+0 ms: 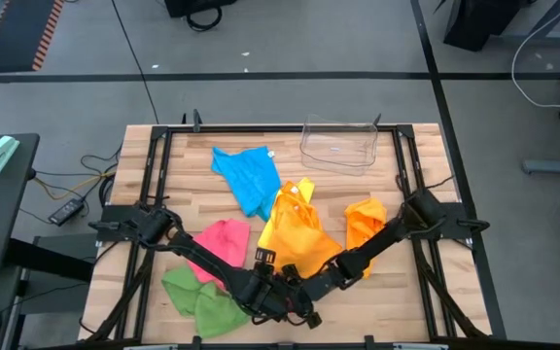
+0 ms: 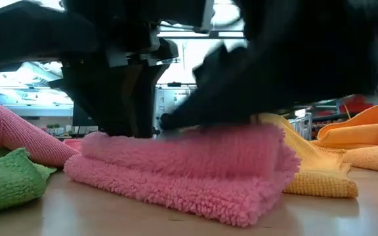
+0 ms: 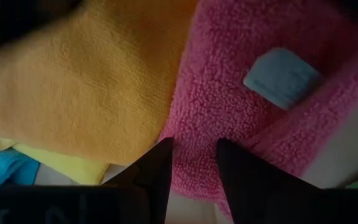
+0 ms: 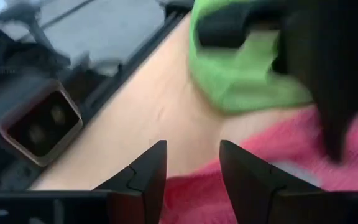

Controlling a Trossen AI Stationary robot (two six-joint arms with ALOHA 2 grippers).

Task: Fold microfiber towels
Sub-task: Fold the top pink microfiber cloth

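Folded pink fluffy microfiber towel [image 2: 189, 174] lies at the table's near edge, centre, between green [image 1: 202, 301] and yellow [image 1: 295, 233] cloths. Left gripper [image 3: 194, 165] and right gripper [image 4: 193, 165] both hover over it, jaws parted, nothing grasped. Soft, light, floppy, likely to slump; pinch corners or the folded edge.

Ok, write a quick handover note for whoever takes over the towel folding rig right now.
Left claw: open, over the folded pink microfiber towel at the table's front edge.
Right claw: open, at the same towel's edge.
Done: pink towel lies folded.
Left: second pink towel, green microfiber towel, blue microfiber towel, yellow microfiber towel and orange microfiber towel lie crumpled. Clear plastic bin sits at the back.
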